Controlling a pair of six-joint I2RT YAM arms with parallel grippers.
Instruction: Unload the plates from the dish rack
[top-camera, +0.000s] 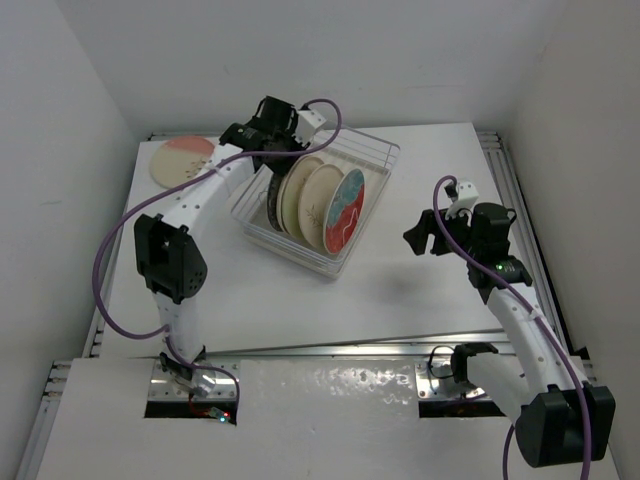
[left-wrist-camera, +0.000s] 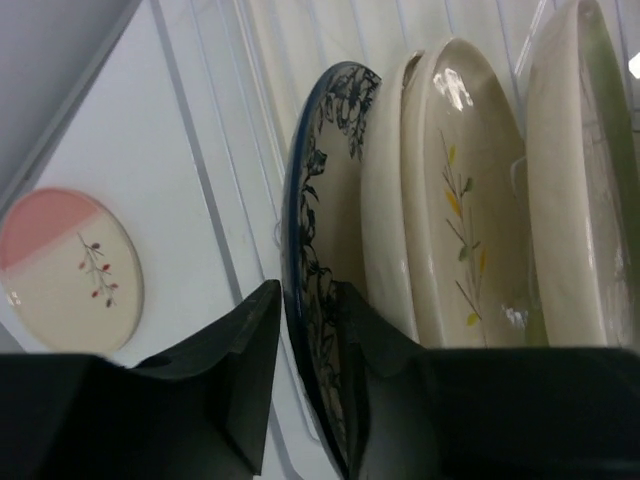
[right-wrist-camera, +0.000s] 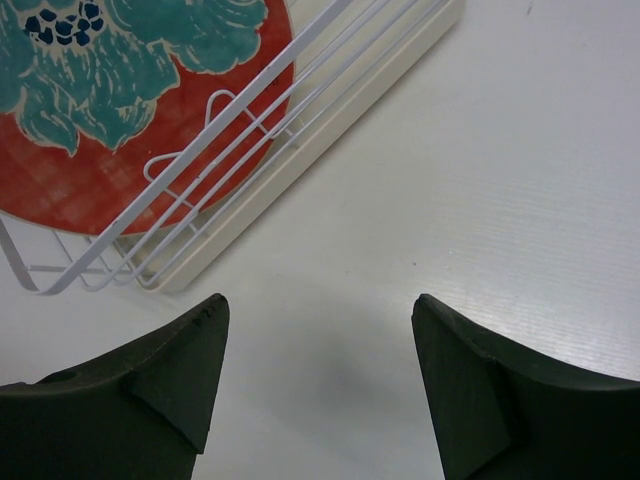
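Standing in the dish rack (top-camera: 386, 152), plates (top-camera: 322, 203); left claw (left-wrist-camera: 308, 292) grips blue floral plate (left-wrist-camera: 318, 190).

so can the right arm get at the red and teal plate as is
probably yes: the red and teal plate is the end one facing the right arm. only the dish rack wires stand between, across its lower part, so the top rim looks free

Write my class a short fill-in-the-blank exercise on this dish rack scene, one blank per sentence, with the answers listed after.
The left gripper straddles the rim of the floral plate, whose pattern is coloured ____.
The pink-topped plate lies flat on the ____, outside the dish rack.
The right gripper hovers beside the rack with its jaws ____.
Missing words: blue; table; open.
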